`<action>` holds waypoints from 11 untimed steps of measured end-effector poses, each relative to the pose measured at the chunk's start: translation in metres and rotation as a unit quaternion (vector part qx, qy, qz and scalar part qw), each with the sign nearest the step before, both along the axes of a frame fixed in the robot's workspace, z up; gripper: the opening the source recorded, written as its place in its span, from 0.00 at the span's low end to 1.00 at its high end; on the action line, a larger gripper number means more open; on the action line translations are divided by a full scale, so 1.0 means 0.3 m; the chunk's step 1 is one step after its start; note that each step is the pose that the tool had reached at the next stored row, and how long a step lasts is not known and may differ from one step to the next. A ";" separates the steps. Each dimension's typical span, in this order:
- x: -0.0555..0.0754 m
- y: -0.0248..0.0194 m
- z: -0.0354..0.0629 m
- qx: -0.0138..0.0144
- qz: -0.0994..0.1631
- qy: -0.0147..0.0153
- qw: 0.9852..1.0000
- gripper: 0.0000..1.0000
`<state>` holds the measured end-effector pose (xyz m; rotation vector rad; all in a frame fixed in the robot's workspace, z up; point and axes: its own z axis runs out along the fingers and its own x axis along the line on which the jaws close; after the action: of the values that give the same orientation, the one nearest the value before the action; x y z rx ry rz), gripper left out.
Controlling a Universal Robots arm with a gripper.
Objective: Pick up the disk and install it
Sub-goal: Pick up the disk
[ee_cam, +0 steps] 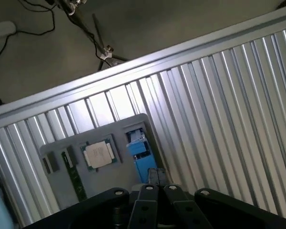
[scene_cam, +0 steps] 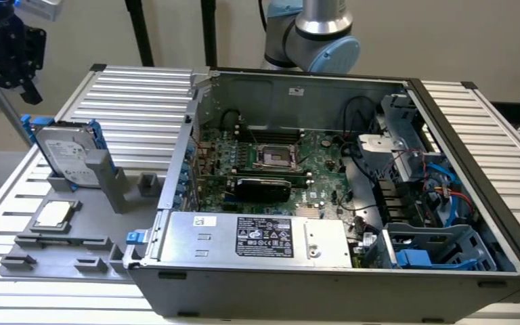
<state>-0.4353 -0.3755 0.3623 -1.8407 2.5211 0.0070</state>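
Disk lower end hidden in grey holder; claw body cut by edge.

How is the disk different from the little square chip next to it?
The disk stands upright in its slot; the chip lies flat. The disk is much bigger than the chip. The disk has blue rails on its sides; the chip has none. Both are silvery and sit in the grey holder.

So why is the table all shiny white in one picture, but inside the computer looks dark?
Wrist view: light bounces off the ridged metal table, making bright glare stripes, while the floor behind it looks dim. Exterior view: the computer case has tall walls that shade its inside, and the disk standing outside it is evenly lit.
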 end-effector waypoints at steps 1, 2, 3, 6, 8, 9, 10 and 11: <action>0.000 0.000 0.000 0.000 0.009 0.000 1.000 0.11; 0.000 0.000 -0.001 0.000 0.017 0.000 1.000 0.11; 0.000 0.000 -0.001 0.000 0.025 0.000 1.000 0.11; 0.000 0.000 -0.002 0.000 0.046 0.001 0.999 0.11; -0.001 0.000 -0.004 0.000 0.058 0.002 0.998 0.11; -0.001 0.000 -0.005 0.000 0.063 0.003 0.998 0.11; -0.001 0.000 -0.006 0.000 0.067 0.005 0.998 0.11; -0.001 0.000 -0.008 0.001 0.071 0.006 0.997 0.11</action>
<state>-0.4357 -0.3756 0.3599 -2.0203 2.3920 0.0218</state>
